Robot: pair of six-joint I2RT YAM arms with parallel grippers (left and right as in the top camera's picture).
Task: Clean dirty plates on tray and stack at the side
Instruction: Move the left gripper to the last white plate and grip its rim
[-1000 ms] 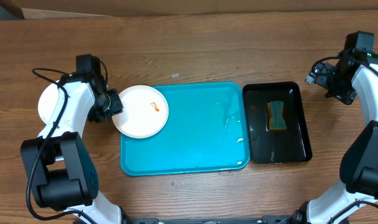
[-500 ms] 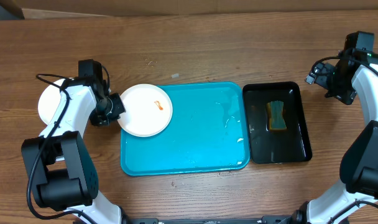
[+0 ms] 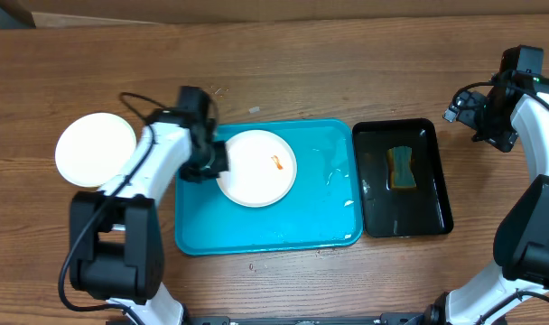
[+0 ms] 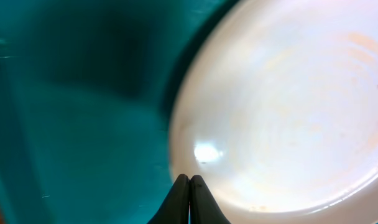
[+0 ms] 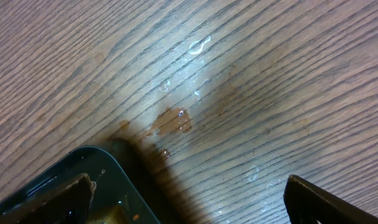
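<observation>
plate (image 3: 256,168): white, round, orange smear (image 3: 277,162) right of its centre; lies on the tray (image 3: 293,226), left of the tray's middle.
tray: turquoise, wet patches, on the worktop (image 3: 283,72).
left end effector (image 3: 217,165): fingers pressed together on the plate's left rim, pinching it.
other plate (image 3: 96,150): white, on the worktop, left of the tray, apart from it.
black tray (image 3: 432,217): just right of the tray; sponge (image 3: 402,168) inside.
right end effector (image 5: 186,199): spread wide, holding nothing, over wood by the black tray's corner.

No legible text or markings.
</observation>
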